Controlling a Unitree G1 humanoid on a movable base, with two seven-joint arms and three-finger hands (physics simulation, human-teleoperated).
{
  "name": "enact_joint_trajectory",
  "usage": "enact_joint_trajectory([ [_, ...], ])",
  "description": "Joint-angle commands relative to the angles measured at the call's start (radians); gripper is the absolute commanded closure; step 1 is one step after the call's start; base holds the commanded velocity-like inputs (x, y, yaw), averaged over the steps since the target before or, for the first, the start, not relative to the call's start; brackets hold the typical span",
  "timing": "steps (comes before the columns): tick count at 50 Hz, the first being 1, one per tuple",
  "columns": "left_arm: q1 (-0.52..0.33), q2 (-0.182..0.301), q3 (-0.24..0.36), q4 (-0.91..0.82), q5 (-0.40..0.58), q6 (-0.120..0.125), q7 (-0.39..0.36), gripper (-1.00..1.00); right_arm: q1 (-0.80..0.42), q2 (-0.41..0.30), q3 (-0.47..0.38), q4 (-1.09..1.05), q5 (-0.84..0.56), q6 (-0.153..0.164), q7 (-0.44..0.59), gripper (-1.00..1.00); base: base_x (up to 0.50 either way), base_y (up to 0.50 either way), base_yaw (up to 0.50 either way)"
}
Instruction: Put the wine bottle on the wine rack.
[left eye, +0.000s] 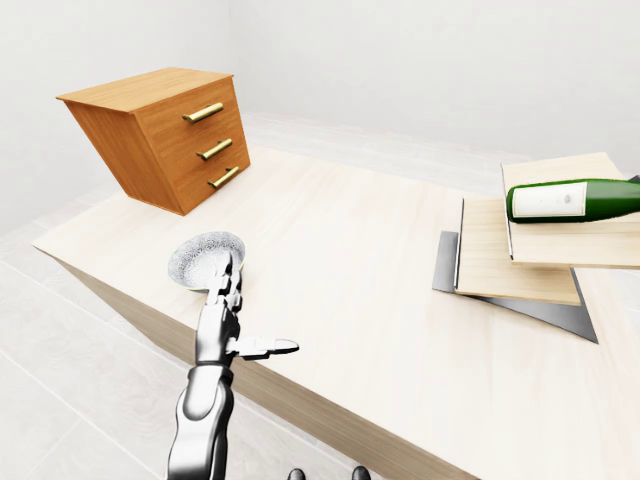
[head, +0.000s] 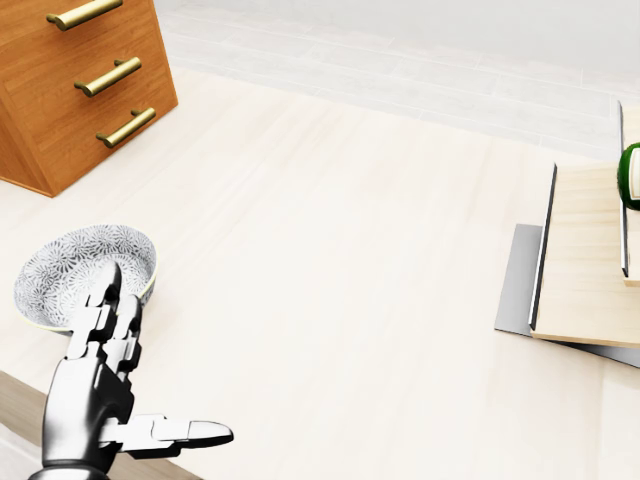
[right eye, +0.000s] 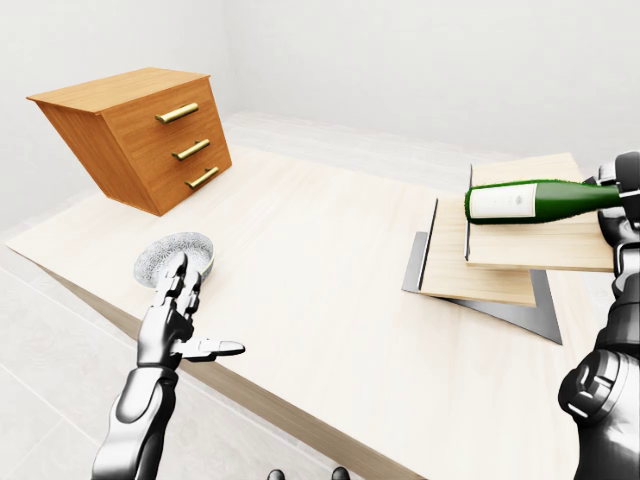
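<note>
My left robot hand (head: 110, 385) hangs over the near edge of the bench (left eye: 340, 250), released, with its fingers (head: 105, 310) stretched straight and the thumb stuck out to the side, gripping nothing. Just beyond its fingertips sits a patterned bowl (head: 70, 270), close but not touching as far as I can tell. Farther up and to the left of that hand I see a wooden cabinet (left eye: 165, 135) with 3 drawers and brass handles.

Well to the right of the left robot hand, the wine bottle (right eye: 530, 200) lies on its side on the upper of the rack's (right eye: 500, 265) 2 stepped wooden boards, above a grey base. My right robot hand (right eye: 625, 180) is at the bottle's neck end at the right-eye view's right edge; I cannot tell whether it is clenched on the neck.
</note>
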Motion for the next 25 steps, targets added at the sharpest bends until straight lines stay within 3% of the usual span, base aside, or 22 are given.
enact_joint_trajectory([
  [1,-0.006,-0.002,-0.004,0.028,0.000,-0.017,-0.001,-1.00,0.236,0.008,0.034,0.033,-0.033,0.000,-0.029,-0.76,0.00,0.00,0.00],
  [24,-0.007,-0.002,-0.017,0.039,0.003,-0.023,0.004,-1.00,0.316,-0.061,-0.006,0.006,0.010,0.000,-0.014,-0.91,0.00,0.00,0.00],
  [25,-0.008,-0.002,-0.018,0.041,0.003,-0.024,0.004,-1.00,0.319,-0.065,-0.007,0.004,0.011,0.000,-0.017,-1.00,0.00,0.00,0.00],
])
